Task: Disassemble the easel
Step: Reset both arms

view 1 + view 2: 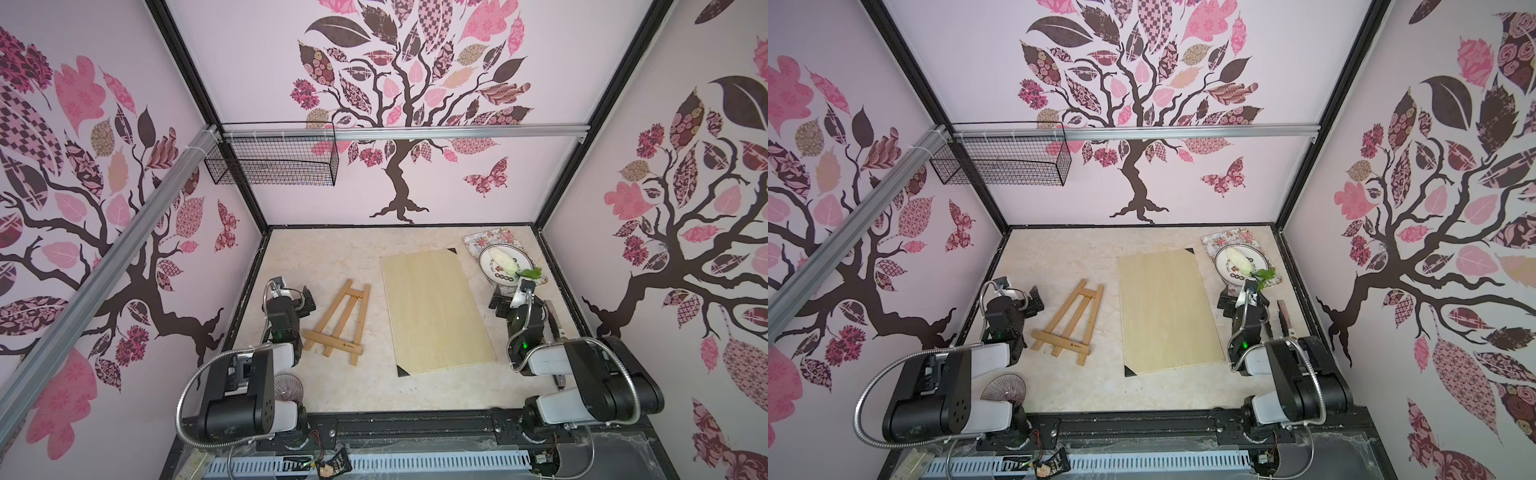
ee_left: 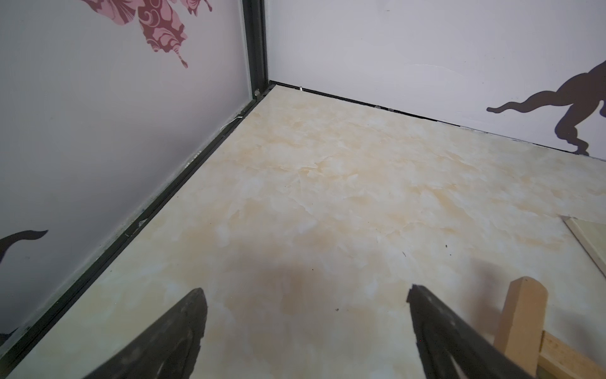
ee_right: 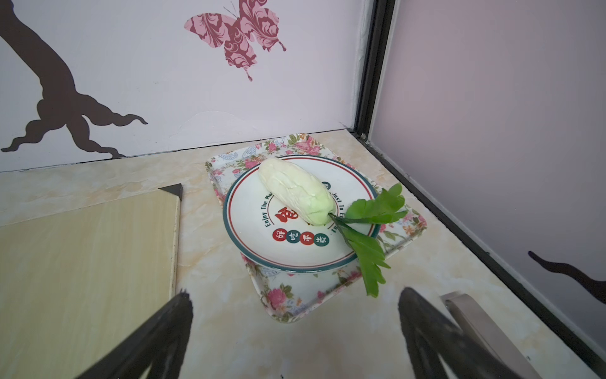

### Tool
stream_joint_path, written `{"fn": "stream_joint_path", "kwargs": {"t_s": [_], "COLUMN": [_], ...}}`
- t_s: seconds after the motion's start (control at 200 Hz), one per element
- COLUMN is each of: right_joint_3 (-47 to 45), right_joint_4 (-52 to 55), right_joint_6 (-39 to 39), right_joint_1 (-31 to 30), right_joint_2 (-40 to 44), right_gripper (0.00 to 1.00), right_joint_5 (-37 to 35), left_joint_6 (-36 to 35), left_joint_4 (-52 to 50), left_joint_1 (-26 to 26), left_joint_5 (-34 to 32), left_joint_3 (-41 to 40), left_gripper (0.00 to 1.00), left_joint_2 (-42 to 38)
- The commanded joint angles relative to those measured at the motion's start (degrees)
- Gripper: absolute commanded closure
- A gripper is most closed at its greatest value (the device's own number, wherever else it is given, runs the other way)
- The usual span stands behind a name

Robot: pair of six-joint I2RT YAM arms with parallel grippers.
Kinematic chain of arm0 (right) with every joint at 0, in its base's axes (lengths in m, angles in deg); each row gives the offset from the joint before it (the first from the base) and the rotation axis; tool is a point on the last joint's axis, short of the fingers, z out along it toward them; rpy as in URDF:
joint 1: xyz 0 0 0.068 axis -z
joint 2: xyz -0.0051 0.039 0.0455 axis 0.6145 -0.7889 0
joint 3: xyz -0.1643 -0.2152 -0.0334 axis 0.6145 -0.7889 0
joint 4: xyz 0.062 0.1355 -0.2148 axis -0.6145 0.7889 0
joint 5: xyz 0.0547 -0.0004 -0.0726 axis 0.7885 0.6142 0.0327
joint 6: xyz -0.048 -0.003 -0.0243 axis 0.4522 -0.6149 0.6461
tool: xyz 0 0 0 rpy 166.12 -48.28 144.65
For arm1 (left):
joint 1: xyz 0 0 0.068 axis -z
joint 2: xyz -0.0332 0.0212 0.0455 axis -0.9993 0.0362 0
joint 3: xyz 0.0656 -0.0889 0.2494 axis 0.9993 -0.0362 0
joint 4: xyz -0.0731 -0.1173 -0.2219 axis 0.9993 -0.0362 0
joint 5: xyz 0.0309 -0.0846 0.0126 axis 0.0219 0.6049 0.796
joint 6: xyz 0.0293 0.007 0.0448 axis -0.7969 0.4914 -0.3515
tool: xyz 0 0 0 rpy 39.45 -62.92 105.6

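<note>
Left gripper (image 1: 306,300) at the left side of the table (image 1: 332,257): wide open, nothing between the fingers (image 2: 183,328), only bare marbled top in the left wrist view. Just right of it, the easel (image 1: 336,322), lying flat, not touched. Narrow top end pointing far, level with the gripper; ledge bar with the small dark logo at the near end, closer to the arm's base. In the left wrist view, one slat end of the easel (image 2: 521,315) right beside the right-hand finger, apart from it as far as can be told.

Further right, a large pale board (image 1: 436,316) with black corners, flat on the table, close to the easel but not touching.

Right gripper (image 3: 295,293) beyond the board's right edge: likewise wide open and empty. Past it, toward the far right corner, a floral tray (image 3: 278,305) bearing a round plate (image 3: 229,223), with a pale leafy vegetable (image 3: 295,193) on that.
</note>
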Motion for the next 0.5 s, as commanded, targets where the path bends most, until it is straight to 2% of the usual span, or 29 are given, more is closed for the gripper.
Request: {"fn": "stream_joint_path", "kwargs": {"t_s": [0.0, 0.04, 0.105, 0.16, 0.23, 0.285, 0.495], "right_joint_3": [0.14, -0.27, -0.66, -0.17, 2.36, 4.49, 4.27], "right_joint_4": [-5.53, -7.24, -11.09, -11.11, -5.07, -0.91, -1.12], "right_joint_6": [0.14, 0.35, 0.49, 0.41, -0.11, -0.8, -1.01], "right_joint_1": [0.19, 0.13, 0.21, 0.11, 0.2, 0.34, 0.83], "right_joint_2": [-3.01, -4.32, -6.38, -6.89, -6.18, -6.24, -6.17], "right_gripper": [0.0, 0.0, 0.0, 0.0, 0.0, 0.0, 0.0], "right_joint_5": [3.41, 3.69, 3.23, 2.84, 1.78, 1.41, 2.28], "left_joint_6": [-2.6, -3.53, -4.81, -5.0, -4.15, -4.59, -5.7], "left_joint_4": [11.98, 12.72, 19.53, 13.24, 7.72, 11.25, 10.27], "left_joint_1": [1.59, 2.67, 4.17, 4.52, 4.53, 4.7, 5.49], "left_joint_5": [2.19, 1.48, -0.12, -0.7, -2.04, -2.23, -1.9], "left_joint_3": [-1.83, -2.18, -2.08, -0.69, 1.83, 1.47, 1.59], "left_gripper": [0.02, 0.02, 0.02, 0.02, 0.02, 0.02, 0.02], "left_joint_2": [4.37, 5.88, 9.98, 7.87, 7.7, 9.0, 8.56]}}
